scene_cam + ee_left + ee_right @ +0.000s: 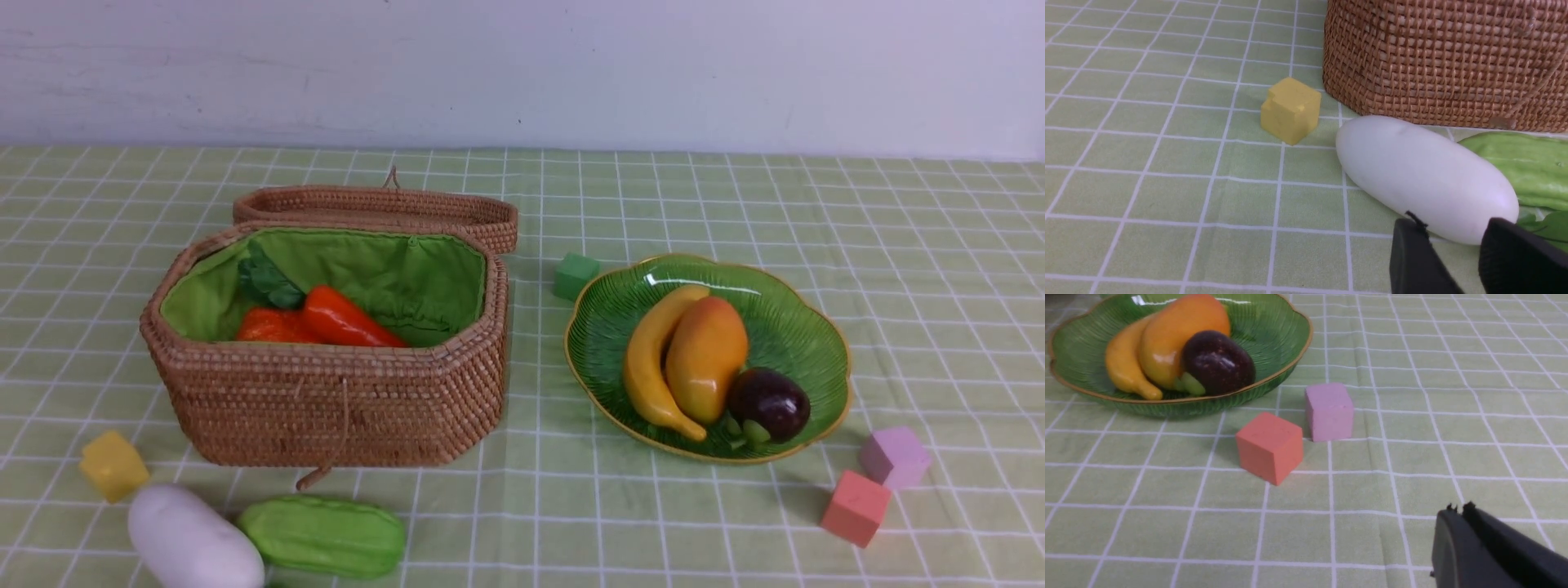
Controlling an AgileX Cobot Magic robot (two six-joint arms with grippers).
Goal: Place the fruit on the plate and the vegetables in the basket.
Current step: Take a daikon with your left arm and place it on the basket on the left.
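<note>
Radish [194,539] and gourd [323,535] lie beside each other at the desk's [653,531] near-left corner, outside the basket [326,400]. The left end effector [1451,228], parted and empty, hovers at the radish's rounded tip; pinching there risks squirting it away. The right end effector [1457,512] is closed, empty.

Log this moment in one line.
plate: banana, mango, mangosteen | basket: pepper, pumpkin | unplaced: radish, gourd | left gripper: open at radish | right gripper: shut

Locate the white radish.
In the front view the white radish lies at the near left, in front of the basket, between the yellow cube and the green gourd.
</note>
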